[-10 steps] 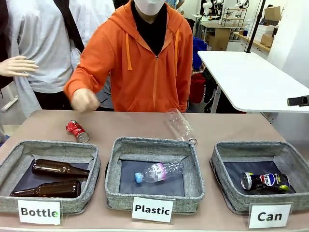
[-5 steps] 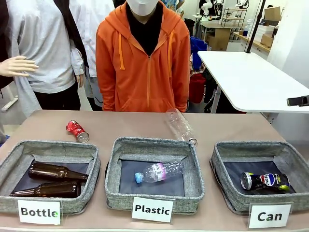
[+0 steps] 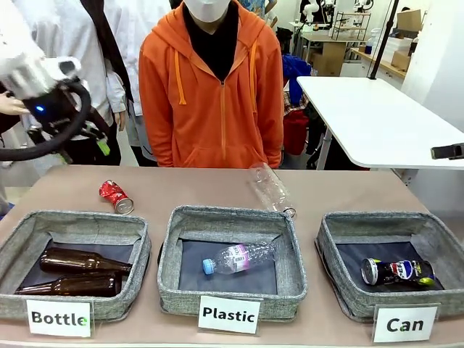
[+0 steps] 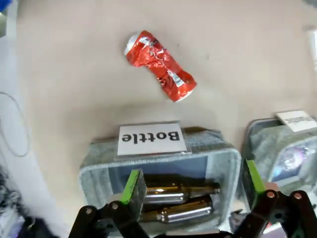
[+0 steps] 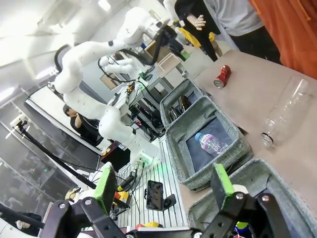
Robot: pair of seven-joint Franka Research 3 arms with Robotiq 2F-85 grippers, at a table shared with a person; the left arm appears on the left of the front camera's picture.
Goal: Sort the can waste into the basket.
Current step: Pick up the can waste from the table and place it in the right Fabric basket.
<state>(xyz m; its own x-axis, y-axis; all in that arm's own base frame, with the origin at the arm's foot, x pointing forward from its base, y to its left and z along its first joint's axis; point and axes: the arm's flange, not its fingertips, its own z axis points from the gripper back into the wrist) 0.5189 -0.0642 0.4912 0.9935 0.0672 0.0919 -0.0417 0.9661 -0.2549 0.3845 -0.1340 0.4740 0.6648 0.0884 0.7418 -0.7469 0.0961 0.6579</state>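
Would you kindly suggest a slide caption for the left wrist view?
Left gripper, jaws open, looks down on the crushed red can lying on the table outside the Bottle basket.

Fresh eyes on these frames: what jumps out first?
The crushed red can lies alone on the table behind the Bottle basket, with the left gripper open high above that corner. The Pepsi can already lies in the Can basket. A person in an orange hoodie stands at the far side.
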